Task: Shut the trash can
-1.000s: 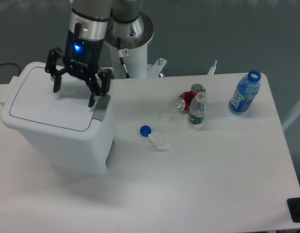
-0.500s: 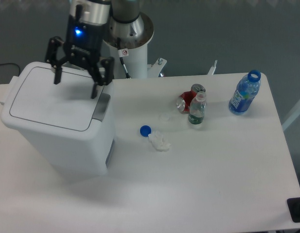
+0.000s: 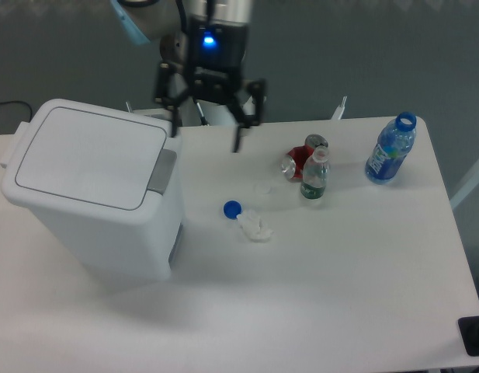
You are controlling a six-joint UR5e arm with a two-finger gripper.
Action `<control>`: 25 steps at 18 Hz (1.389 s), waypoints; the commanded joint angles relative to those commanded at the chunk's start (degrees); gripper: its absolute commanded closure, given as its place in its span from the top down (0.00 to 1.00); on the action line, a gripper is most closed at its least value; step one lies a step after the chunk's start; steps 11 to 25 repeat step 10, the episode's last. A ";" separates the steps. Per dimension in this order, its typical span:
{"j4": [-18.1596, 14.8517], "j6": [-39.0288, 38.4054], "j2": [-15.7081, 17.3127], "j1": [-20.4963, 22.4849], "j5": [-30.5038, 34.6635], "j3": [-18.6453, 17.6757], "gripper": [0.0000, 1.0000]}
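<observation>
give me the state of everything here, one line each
trash can: upright, lid shut flat
gripper: open, empty, above the table beside the can
blue bottle: upright, capped
small bottle: upright, capped
red can: crushed, on its side
blue cap: loose on the table

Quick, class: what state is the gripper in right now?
Gripper: open, holding nothing, in the air beside the trash can.

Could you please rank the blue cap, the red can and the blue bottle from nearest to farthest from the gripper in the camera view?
From the gripper:
1. Blue cap, just below it on the table.
2. Red can, to the gripper's right in the image.
3. Blue bottle, at the table's far right edge.
</observation>
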 joint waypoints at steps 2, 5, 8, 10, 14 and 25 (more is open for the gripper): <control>0.26 2.20 -1.84 0.09 3.51 1.74 1.00; 0.09 6.06 -3.86 0.18 8.17 4.31 1.00; 0.00 12.82 -3.78 0.09 15.99 3.35 1.00; 0.18 13.55 -3.34 0.00 16.98 2.02 1.00; 0.18 13.55 -3.34 0.00 16.98 2.02 1.00; 0.18 13.55 -3.34 0.00 16.98 2.02 1.00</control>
